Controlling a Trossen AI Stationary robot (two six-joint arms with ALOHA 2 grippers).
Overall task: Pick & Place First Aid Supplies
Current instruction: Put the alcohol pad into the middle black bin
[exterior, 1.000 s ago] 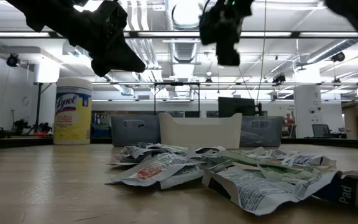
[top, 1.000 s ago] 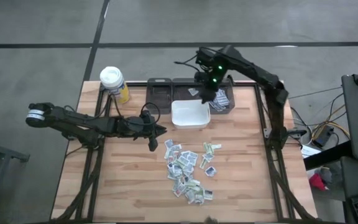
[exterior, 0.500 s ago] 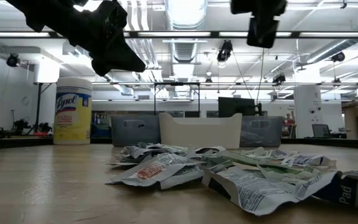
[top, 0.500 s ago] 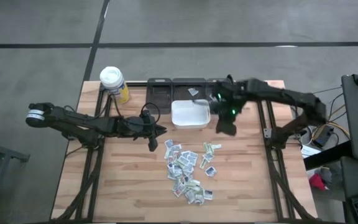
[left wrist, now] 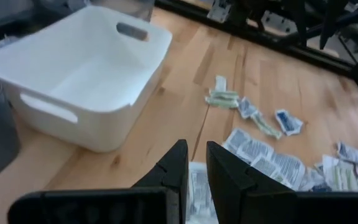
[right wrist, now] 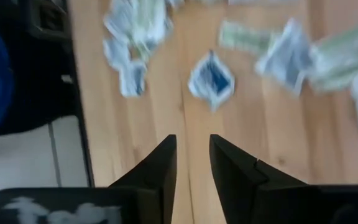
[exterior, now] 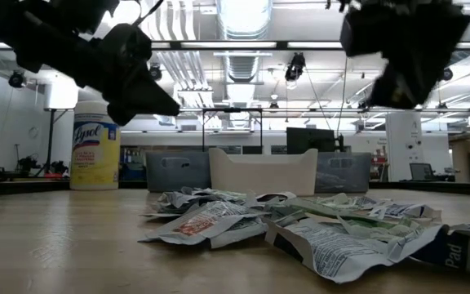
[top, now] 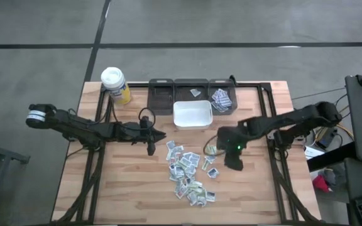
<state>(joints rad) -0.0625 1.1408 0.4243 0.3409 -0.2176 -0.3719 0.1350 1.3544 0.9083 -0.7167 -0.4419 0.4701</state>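
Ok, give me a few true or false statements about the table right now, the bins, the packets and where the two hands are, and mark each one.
1. The white bin is full of packets. False: it looks empty.
2. The loose packets lie in a pile on the wooden table. True.
3. The right hand hovers by the pile's right edge, holding nothing. True.
4. The yellow bottle lies tipped over in the pile. False: it stands upright at the far left corner.
5. The left hand is over the dark bins. False: it is left of the pile, in front of the white bin.
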